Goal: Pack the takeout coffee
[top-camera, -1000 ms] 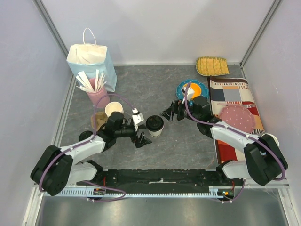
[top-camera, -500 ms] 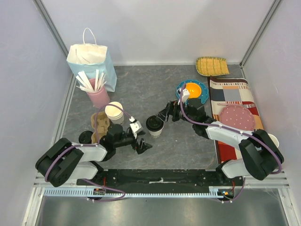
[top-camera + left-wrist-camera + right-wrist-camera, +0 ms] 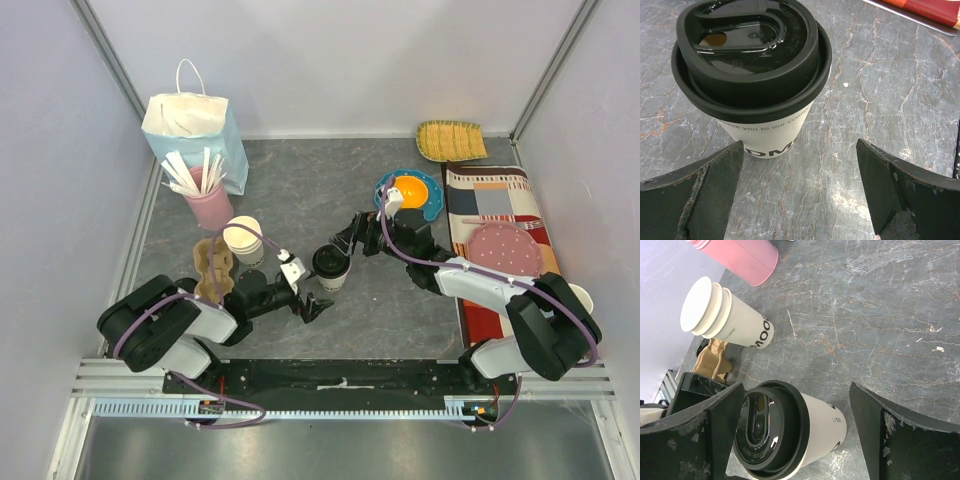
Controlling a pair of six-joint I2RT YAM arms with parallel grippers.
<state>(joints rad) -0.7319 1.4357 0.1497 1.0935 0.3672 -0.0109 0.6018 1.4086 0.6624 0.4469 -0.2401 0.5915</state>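
Now | we see takeout coffee [image 3: 329,265] upright on table [image 3: 400,305] | left hand [image 3: 799,145] — spread apart | right hand [image 3: 795,387] — spread apart, empty

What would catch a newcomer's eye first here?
A black-lidded takeout coffee stands mid-table, the right gripper open around it and the left gripper open just short of it. At the back left, a paper bag stands behind a pink cup of white sticks.

Lidded takeout coffee [image 3: 331,266], upright, mid-table
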